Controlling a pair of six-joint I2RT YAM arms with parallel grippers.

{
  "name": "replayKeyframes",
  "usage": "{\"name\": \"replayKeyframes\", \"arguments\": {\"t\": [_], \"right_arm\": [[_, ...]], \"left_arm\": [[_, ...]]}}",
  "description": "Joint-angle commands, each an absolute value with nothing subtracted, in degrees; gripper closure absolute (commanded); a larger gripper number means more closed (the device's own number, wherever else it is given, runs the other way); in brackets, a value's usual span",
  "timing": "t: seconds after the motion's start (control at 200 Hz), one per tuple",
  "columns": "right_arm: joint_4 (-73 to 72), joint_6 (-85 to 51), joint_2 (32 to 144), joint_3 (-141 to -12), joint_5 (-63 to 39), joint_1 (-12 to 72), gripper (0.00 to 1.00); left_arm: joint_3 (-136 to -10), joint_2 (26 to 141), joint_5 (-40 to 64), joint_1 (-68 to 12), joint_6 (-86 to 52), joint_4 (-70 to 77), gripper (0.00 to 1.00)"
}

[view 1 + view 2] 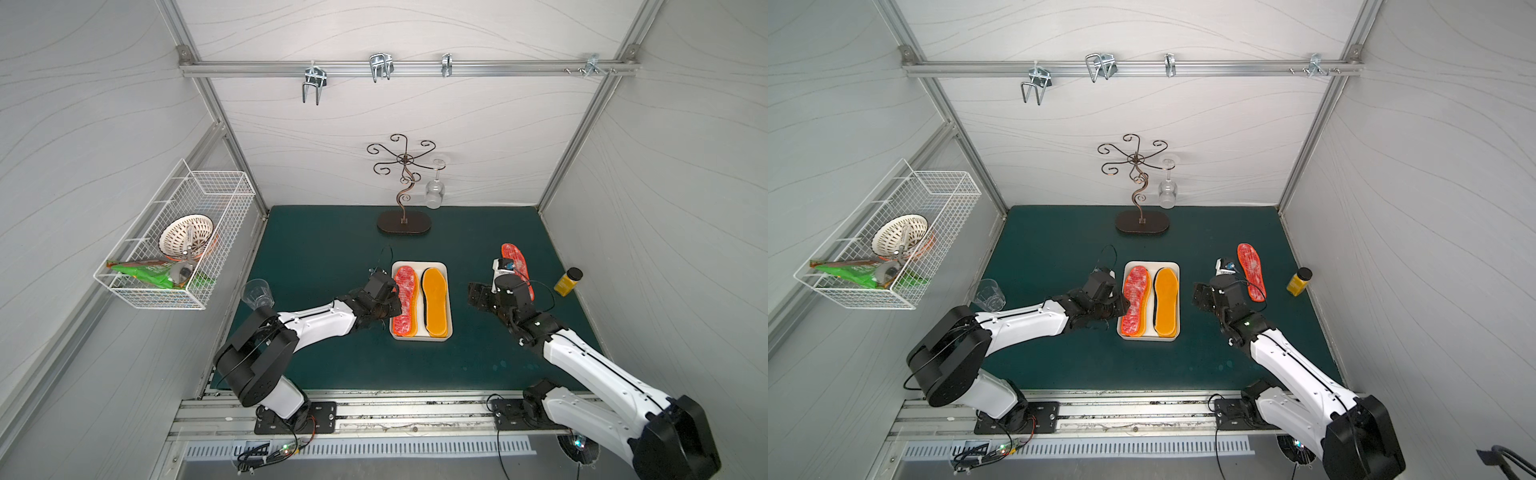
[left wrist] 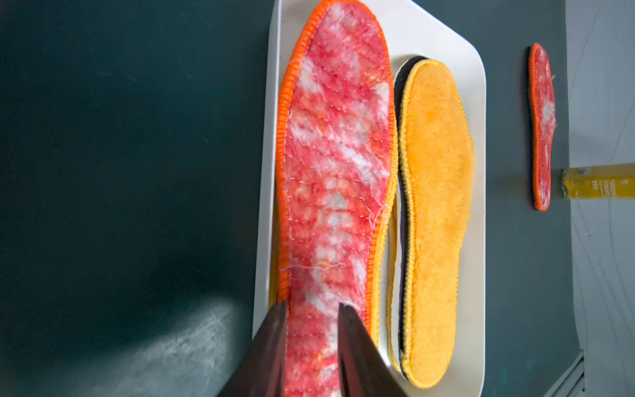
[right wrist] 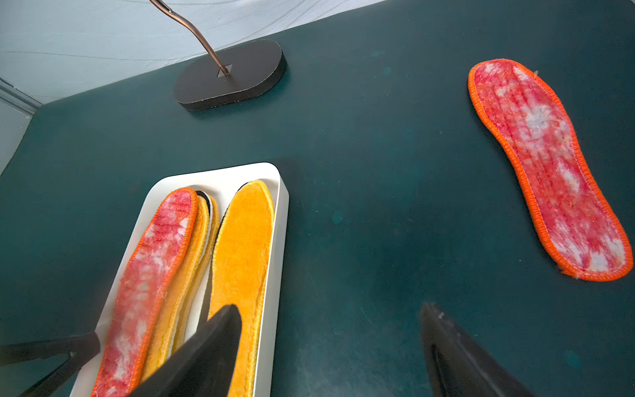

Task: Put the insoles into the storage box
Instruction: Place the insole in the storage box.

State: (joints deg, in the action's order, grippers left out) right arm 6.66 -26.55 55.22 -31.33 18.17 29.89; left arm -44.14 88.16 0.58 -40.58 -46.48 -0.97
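Note:
The white storage box (image 1: 419, 264) (image 1: 1151, 263) lies mid-mat and holds stacked insoles. On top of its left pile is a red, white-speckled insole (image 1: 405, 299) (image 2: 336, 154); on the right pile is an orange-yellow insole (image 1: 436, 301) (image 2: 436, 206) with a black edge beneath. My left gripper (image 1: 397, 301) (image 2: 312, 306) hovers at the middle of the red insole's left edge, its jaws apart and the insole lying flat below. Another red speckled insole (image 1: 515, 259) (image 3: 546, 172) lies on the mat to the right. My right gripper (image 1: 480, 297) (image 3: 330, 307) hangs open and empty between box and that insole.
A scrolled metal stand (image 1: 404, 222) with a hanging wine glass (image 1: 434, 193) stands at the back. A yellow bottle (image 1: 567, 282) is by the right wall and a clear tumbler (image 1: 257, 293) at the mat's left edge. A white wire basket (image 1: 174, 237) hangs on the left wall.

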Motion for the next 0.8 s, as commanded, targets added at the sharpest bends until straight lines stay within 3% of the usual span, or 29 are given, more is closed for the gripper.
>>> {"name": "replayKeyframes", "arguments": {"t": [0.0, 0.255, 0.435, 0.57, 0.795], "right_arm": [[7.6, -26.5, 55.4, -32.0, 18.8, 29.6, 0.14], [9.6, -25.5, 56.8, -33.8, 19.6, 27.8, 0.14], [17.4, -29.6, 64.9, -40.9, 12.7, 17.2, 0.15], [23.7, -31.7, 77.0, -48.9, 7.1, 8.7, 0.21], [28.9, -30.4, 90.8, -60.9, 10.5, 1.5, 0.25]], "left_arm": [[-45.6, 85.8, -0.6, -40.7, -45.6, -2.5, 0.68], [-45.1, 78.4, -4.8, -40.7, -43.8, -5.7, 0.67], [-41.1, 69.9, -11.8, -39.9, -40.8, -6.8, 0.64], [-37.6, 67.9, -5.9, -34.1, -40.6, -6.0, 0.63], [-38.1, 68.0, -0.2, -32.8, -37.2, -7.4, 0.62]]}}
